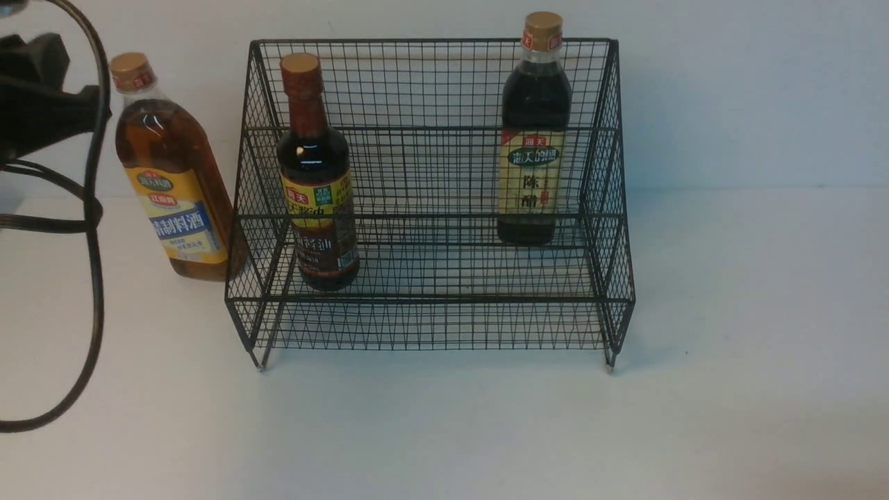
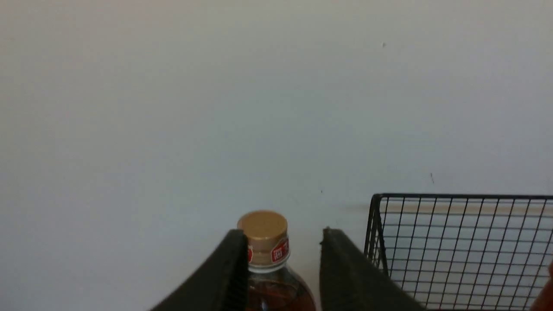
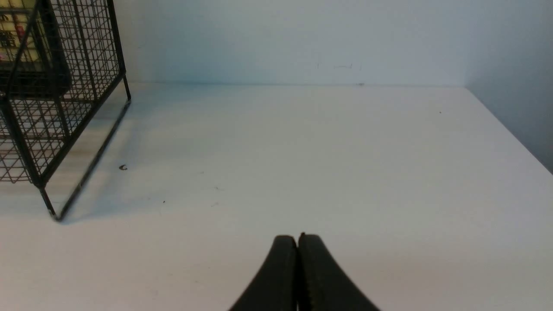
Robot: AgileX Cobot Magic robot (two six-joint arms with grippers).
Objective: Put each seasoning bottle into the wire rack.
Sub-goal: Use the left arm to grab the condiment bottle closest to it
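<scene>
The black wire rack [image 1: 430, 300] stands mid-table. Inside it, the round dark bottle with the red neck [image 1: 316, 187] is on the lower tier at the left, and the squarish dark bottle with the cream label [image 1: 533, 139] is on the upper tier at the right. The large amber bottle [image 1: 173, 187] is outside the rack, on the table against its left side. My left gripper [image 2: 283, 231] is open, its fingers either side of the amber bottle's tan cap [image 2: 262, 229], with a gap on the rack's [image 2: 376, 224] side. My right gripper [image 3: 297, 236] is shut on nothing, low over bare table.
Black cables [image 1: 94, 278] loop down the far left of the front view, below the left arm's dark body [image 1: 38, 104]. A white wall runs close behind the rack. In the right wrist view the rack's corner [image 3: 116, 43] is off to one side, and the table edge [image 3: 510, 129] meets a side wall.
</scene>
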